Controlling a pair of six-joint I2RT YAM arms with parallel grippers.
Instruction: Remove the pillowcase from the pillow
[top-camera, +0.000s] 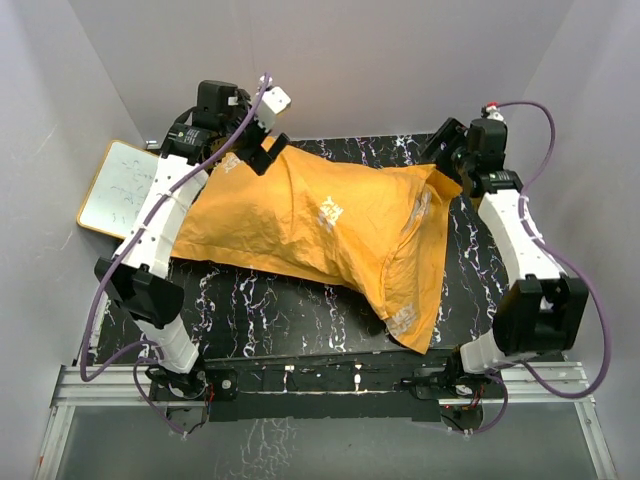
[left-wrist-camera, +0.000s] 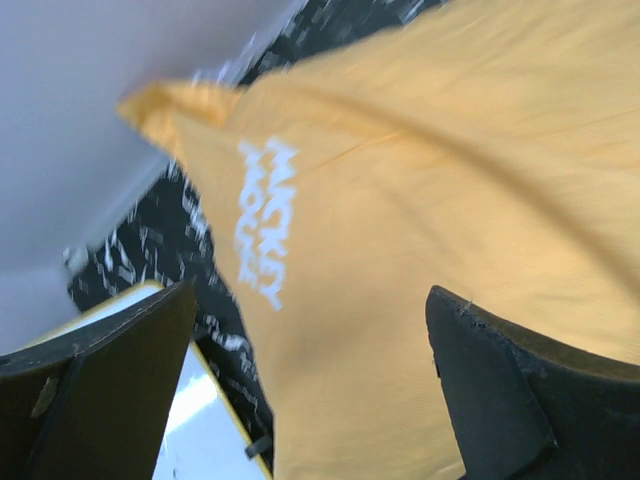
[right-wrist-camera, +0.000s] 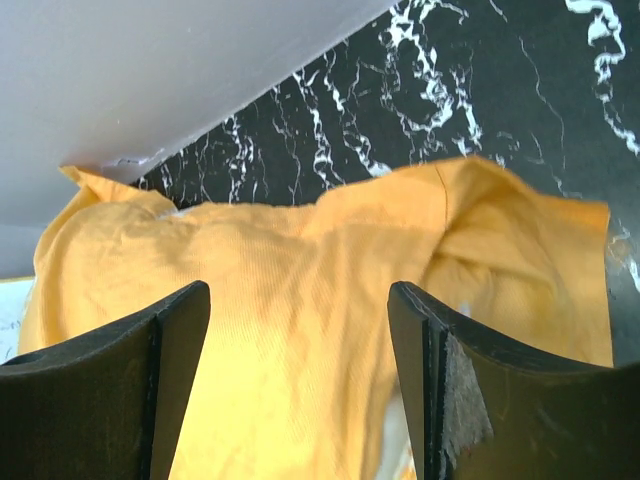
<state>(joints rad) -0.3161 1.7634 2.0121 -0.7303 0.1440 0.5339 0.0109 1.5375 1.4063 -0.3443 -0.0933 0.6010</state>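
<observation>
The orange pillowcase (top-camera: 330, 225) lies crumpled across the black marble table (top-camera: 260, 310), with one loose end hanging toward the front right. It also shows in the left wrist view (left-wrist-camera: 420, 180), with white lettering, and in the right wrist view (right-wrist-camera: 290, 270). The pillow is hidden inside it; I cannot make out its fabric for sure. My left gripper (top-camera: 250, 160) (left-wrist-camera: 312, 295) hovers open over the case's far left corner. My right gripper (top-camera: 442, 150) (right-wrist-camera: 298, 290) hovers open over the case's far right end. Neither holds anything.
A white whiteboard with a wooden frame (top-camera: 115, 185) lies at the table's far left, close to the left arm; it also shows in the left wrist view (left-wrist-camera: 200, 430). Grey walls enclose the back and both sides.
</observation>
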